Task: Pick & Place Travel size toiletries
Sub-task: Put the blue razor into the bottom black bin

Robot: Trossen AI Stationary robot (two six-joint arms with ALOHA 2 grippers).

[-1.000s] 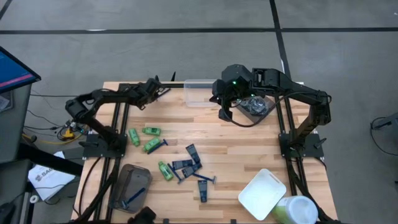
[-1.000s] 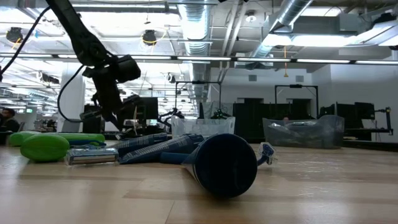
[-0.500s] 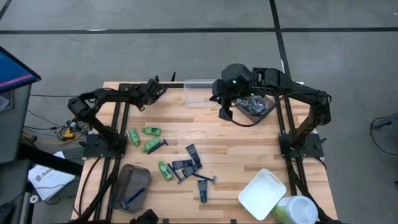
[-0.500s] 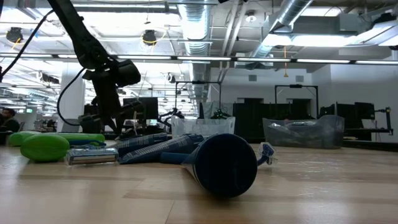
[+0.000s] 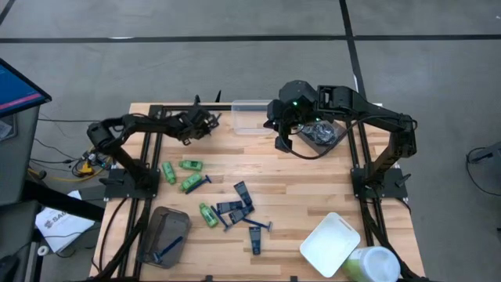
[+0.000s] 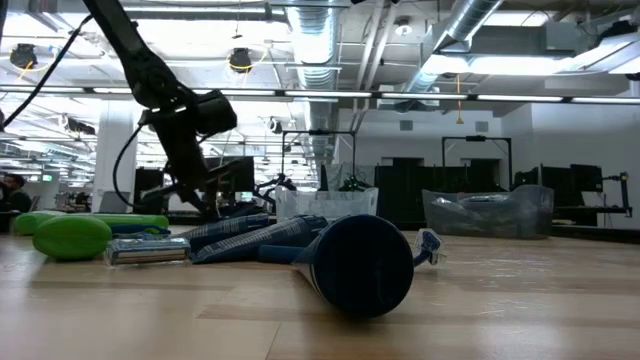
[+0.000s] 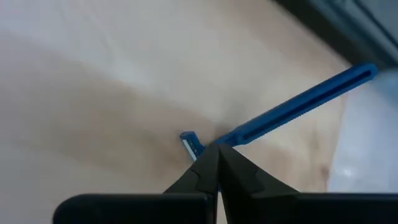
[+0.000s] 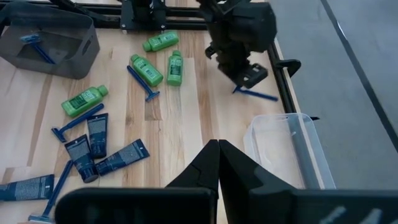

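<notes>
one thin blue razor (image 7: pixel 292 106) pinched near its head by the left gripper (image 7: pixel 214 163), jaws pressed on it, near table's 11 o'clock beside the clear tub (image 5: pixel 249 116); likely light, stiff, slippery; grip by the head; right gripper (image 8: pixel 217 163) waits at 1 o'clock, jaws together.

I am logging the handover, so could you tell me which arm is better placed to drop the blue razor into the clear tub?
Left. The left gripper is already shut on the blue razor, close beside the clear tub. The right gripper is shut and holds nothing.
</notes>
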